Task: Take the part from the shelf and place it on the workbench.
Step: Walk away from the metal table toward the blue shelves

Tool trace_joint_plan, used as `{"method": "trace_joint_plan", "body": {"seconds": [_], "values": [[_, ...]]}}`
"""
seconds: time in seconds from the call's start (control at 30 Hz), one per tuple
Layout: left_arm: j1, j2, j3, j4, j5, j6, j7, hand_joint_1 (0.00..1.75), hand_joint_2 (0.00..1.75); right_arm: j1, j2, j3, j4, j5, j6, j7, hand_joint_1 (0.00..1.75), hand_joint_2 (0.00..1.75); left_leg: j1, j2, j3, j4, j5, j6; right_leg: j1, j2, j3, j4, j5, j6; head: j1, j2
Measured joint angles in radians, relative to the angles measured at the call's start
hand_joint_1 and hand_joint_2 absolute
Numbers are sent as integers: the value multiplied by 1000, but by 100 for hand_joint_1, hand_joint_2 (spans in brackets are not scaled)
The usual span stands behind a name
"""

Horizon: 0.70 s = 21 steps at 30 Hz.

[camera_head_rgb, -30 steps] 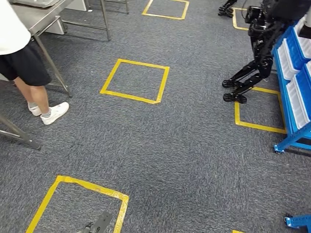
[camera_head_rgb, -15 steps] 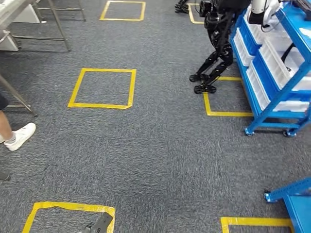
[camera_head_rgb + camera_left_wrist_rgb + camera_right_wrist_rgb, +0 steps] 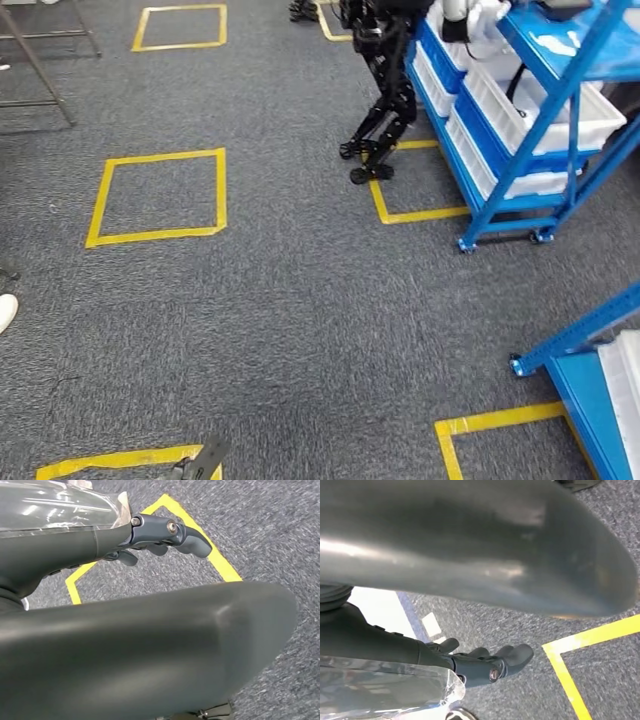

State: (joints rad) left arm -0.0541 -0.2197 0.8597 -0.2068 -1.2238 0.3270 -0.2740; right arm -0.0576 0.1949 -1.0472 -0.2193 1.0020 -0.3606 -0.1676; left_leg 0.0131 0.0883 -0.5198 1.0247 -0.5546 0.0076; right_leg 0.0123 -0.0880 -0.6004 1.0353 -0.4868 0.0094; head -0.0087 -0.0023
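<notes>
Grey carpet [image 3: 302, 330] with yellow tape squares [image 3: 157, 197]. Blue shelf [image 3: 521, 120] far right, white bins [image 3: 528, 110] on tiers; part not discernible. Black robot [image 3: 381, 90] just left of shelf. Left hand [image 3: 166, 530], right hand [image 3: 490, 662]: fingers extended, holding nothing.

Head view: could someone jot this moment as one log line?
phase: facing blue shelf | left hand: holds nothing | right hand: holds nothing | nearby: black robot at shelf | floor: yellow tape squares
</notes>
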Motion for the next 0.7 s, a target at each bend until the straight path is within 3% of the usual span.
{"method": "trace_joint_plan", "body": {"seconds": [0.07,0.13,0.2,0.23,0.27,0.3,0.33,0.37,0.43,0.5,0.57,0.63,0.7], "values": [[-2,-1,0,0,2,0,1,0,0,0,0,2,0,1,1,1,0,0,1,17,9,-3,-7,-10,1,21,0,-6,0,-13,-1,0],[-5,-1,0,0,3,0,1,0,0,1,0,2,0,3,1,2,0,0,5,-9,5,25,-32,-16,-3,43,10,-15,1,-28,-2,0],[-5,-1,0,0,3,0,3,0,0,-2,-1,2,0,3,1,2,0,0,6,-57,-47,137,-87,-17,-5,68,18,-19,0,-40,-3,0],[-3,-1,0,0,3,0,5,0,0,-4,-1,2,0,4,1,2,0,0,5,-69,-86,209,-112,-17,-5,83,20,-19,-2,-43,-4,0],[0,-1,1,0,3,0,9,0,0,-5,0,2,0,5,1,3,0,0,5,-74,-120,264,-124,-17,-4,100,23,-19,-4,-45,-4,0],[3,-1,1,0,4,0,12,0,0,-5,0,2,0,5,1,3,0,0,4,-77,-141,287,-116,-16,-4,118,27,-19,-6,-45,-4,0],[4,-1,1,0,6,0,14,0,0,-4,0,2,0,6,1,4,0,0,5,-79,-143,270,-87,-14,-4,134,32,-18,-9,-45,-5,0],[4,-1,1,0,7,0,14,0,0,-2,0,2,0,6,1,5,0,0,5,-85,-129,216,-44,-11,-5,149,39,-18,-12,-43,-5,0],[3,-1,2,0,9,0,14,0,0,-1,0,2,0,8,2,5,0,0,10,-122,-83,88,30,-8,-5,176,47,-14,-21,-35,-4,0],[3,0,2,0,10,0,13,0,0,-2,0,3,0,9,3,6,0,0,10,-153,-62,28,49,-5,-8,199,43,-10,-25,-24,-4,0],[1,-1,2,0,11,0,12,0,0,2,0,3,0,11,4,6,0,0,8,-146,-61,23,48,1,-13,215,38,-11,-26,-12,-4,0],[-3,-1,3,0,11,1,11,0,0,6,0,3,1,12,4,7,0,0,10,-129,-56,16,48,11,-12,184,30,11,-42,0,-1,0],[-4,-2,3,0,11,1,11,0,0,2,0,3,1,13,4,7,0,0,12,-106,-50,12,46,19,-12,127,-15,102,-90,10,2,0]]}}
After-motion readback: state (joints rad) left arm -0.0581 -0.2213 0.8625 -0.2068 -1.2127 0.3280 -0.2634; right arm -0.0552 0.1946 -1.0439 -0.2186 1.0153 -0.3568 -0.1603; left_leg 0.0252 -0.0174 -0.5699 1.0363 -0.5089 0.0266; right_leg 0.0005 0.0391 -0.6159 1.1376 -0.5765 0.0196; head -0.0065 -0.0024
